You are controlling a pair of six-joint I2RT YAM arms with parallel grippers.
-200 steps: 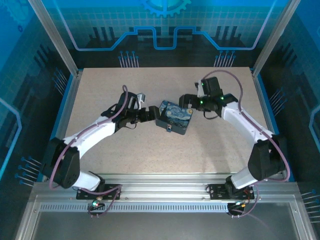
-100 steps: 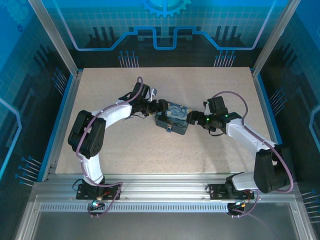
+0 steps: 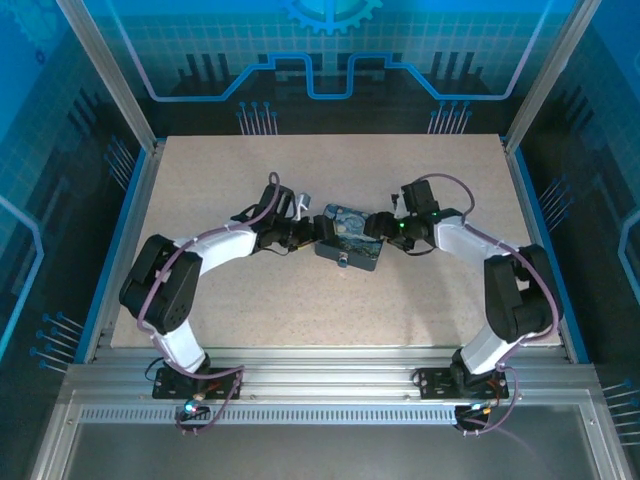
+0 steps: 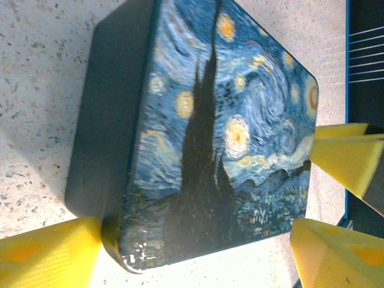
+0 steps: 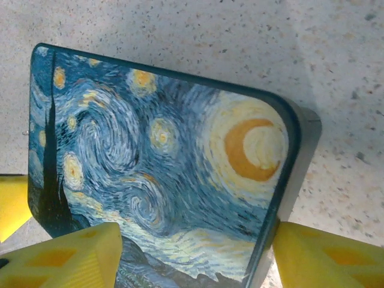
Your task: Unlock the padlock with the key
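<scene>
Padlock (image 3: 343, 262) seems to be the small silvery piece on the near side of the box (image 3: 352, 232), though it is too small to be sure. The box lies flat near the middle of the table (image 3: 250, 300), and its lid bears a swirling blue night sky with yellow stars and a moon.

The left tool (image 3: 318, 232) is at the box's left end. Its yellow fingers (image 4: 54, 255) are spread to either side of a corner, and one of them touches it. The right tool (image 3: 378, 228) is at the right end, with one finger over the lid and the other just beyond the box's edge. I cannot tell whether either tool is clenching the box or only straddling it. A blue patterned wall (image 3: 330, 50) stands beyond the table's far edge.
</scene>
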